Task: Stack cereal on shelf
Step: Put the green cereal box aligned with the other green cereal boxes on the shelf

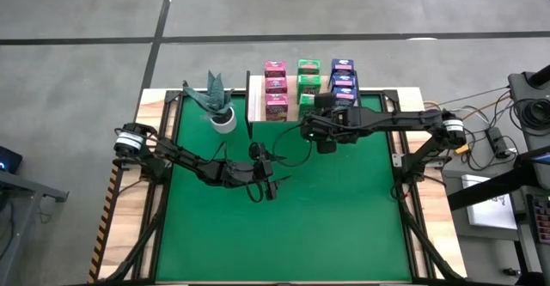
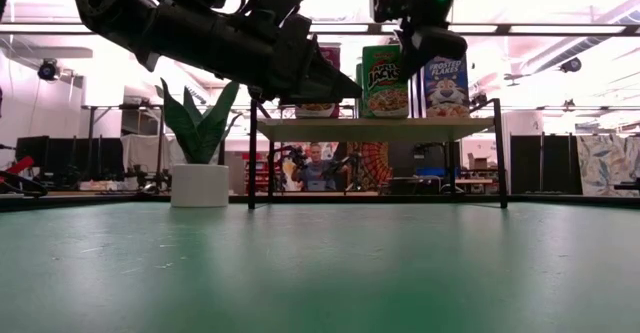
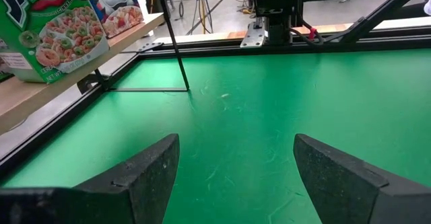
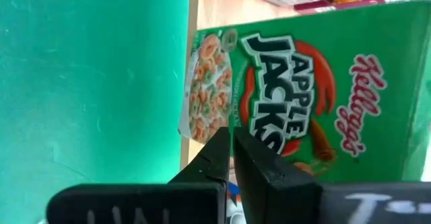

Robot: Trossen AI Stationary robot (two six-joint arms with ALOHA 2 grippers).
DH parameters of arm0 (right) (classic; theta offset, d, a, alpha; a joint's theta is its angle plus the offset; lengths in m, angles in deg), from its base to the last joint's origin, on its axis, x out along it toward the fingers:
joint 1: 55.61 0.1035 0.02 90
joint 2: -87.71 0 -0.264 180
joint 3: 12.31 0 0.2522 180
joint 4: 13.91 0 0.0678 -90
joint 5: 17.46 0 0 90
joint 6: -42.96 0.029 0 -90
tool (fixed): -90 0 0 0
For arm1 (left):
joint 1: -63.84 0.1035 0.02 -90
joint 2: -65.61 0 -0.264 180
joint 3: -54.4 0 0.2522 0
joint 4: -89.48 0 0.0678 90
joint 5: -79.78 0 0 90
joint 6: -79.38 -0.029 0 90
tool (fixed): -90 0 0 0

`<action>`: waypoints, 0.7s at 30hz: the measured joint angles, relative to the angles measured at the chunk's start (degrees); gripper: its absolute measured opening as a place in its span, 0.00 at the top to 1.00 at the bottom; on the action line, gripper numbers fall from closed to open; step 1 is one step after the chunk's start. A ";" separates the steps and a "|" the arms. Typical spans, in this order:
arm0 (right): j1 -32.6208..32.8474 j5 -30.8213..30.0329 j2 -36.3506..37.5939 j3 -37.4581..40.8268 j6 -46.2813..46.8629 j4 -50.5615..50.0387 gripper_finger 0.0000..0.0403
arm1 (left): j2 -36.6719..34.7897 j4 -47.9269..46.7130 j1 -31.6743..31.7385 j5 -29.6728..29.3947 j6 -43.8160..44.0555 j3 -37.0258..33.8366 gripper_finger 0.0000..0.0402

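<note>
— Since the green box point(image 4: 316, 76) already stood on the shelf point(image 2: 375, 130), just beyond the right gripper point(image 4: 232, 158), why were those fingers pressed together?

— They held nothing; the jaws were fully shut and empty, their tips in front of the printed face. I'd judge the box had been set down there, the middle column between the pink boxes point(image 1: 276, 89) and the blue boxes point(image 1: 344, 81).

— And the other arm?

— The left gripper point(image 3: 232, 177) hung over the green mat point(image 3: 283, 109), jaws wide apart with only bare mat between them, the shelf off to one side. Probably waiting clear of the work.

— Anything else out there?

— A potted plant point(image 1: 218, 102) beside the shelf's end, well away from both grippers.
</note>
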 joint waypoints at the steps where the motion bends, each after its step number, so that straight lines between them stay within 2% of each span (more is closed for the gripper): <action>1: -0.01 -0.04 0.00 0.00 -0.13 0.31 0.98 | 0.00 0.00 0.00 0.00 0.02 0.00 0.32; 21: -1.33 -1.37 -0.04 0.00 -2.95 2.71 0.98 | 0.00 -0.02 0.02 0.00 0.44 0.00 0.32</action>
